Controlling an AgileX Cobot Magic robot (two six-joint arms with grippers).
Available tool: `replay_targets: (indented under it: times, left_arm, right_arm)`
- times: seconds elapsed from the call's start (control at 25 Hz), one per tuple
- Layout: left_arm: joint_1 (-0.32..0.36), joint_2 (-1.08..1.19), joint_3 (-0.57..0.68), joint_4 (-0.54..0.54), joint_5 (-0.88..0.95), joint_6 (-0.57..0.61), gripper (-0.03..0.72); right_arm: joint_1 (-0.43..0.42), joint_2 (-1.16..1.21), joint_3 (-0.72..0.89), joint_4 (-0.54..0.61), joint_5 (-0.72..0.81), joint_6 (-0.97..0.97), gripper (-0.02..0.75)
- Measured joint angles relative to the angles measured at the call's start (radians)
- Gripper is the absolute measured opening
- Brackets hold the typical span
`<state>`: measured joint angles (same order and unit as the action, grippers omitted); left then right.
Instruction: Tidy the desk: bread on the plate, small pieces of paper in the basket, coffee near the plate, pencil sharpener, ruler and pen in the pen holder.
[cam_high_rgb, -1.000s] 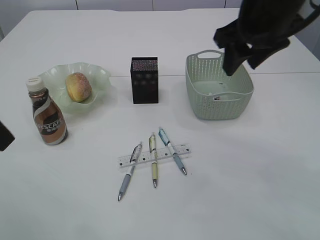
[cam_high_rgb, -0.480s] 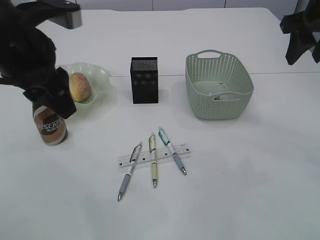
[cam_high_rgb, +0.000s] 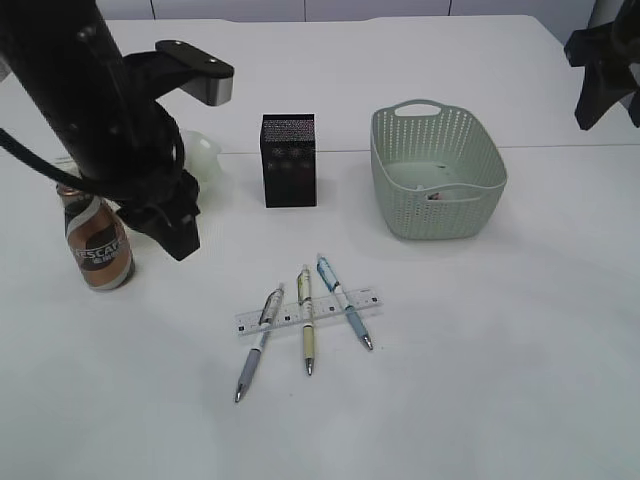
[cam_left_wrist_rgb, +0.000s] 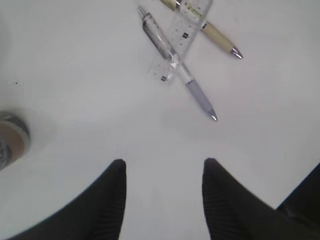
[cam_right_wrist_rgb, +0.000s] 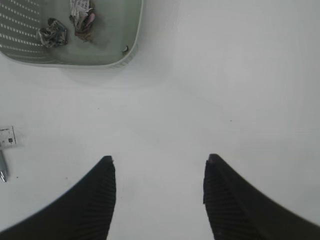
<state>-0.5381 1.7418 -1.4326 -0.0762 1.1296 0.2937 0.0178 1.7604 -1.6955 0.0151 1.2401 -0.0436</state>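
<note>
The pen holder (cam_high_rgb: 289, 160) stands upright at the middle of the desk (cam_high_rgb: 480, 380) and serves as reference. To its right, apart from it, sits the basket (cam_high_rgb: 437, 172); the right wrist view shows two crumpled paper scraps (cam_right_wrist_rgb: 70, 22) lying inside it against the bottom. To the left of the pen holder, the left arm (cam_high_rgb: 100, 120) crosses the scene and covers most of the plate (cam_high_rgb: 204, 152), of which only a pale edge shows; the bread cannot be seen. Further left and nearer the camera stands the coffee (cam_high_rgb: 98, 243), upright, its cap hidden behind the arm. In front of the pen holder, well apart from it, the ruler (cam_high_rgb: 308, 311) lies flat with three pens across it: a grey pen (cam_high_rgb: 259, 342), a yellow pen (cam_high_rgb: 307, 320) and a blue pen (cam_high_rgb: 344, 301). The left gripper (cam_left_wrist_rgb: 162, 172) hangs over bare desk between the coffee and the pens, its fingers (cam_left_wrist_rgb: 112, 200) spread and nothing between them. The right gripper (cam_right_wrist_rgb: 157, 170) is raised off to the right of the basket, fingers likewise parted and empty, over bare desk. No pencil sharpener can be made out in any view.
</note>
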Motion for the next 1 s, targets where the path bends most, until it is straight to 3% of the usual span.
replay_targets:
  times: [0.2,0.64,1.0]
  left_arm:
    - [-0.015,0.078,-0.022,-0.007,-0.012,0.04,0.411]
    - [-0.147,0.252,-0.129,0.003,-0.04,0.103,0.446]
    - [-0.202,0.363,-0.17,0.045,-0.229,0.127,0.505]
  right_arm:
    - [0.0,0.013,0.0,0.015,0.0,0.0,0.417]
    - [0.0,0.048,0.0,0.017,0.0,0.0,0.417]
    - [0.0,0.058,0.0,0.017,0.0,0.0,0.417]
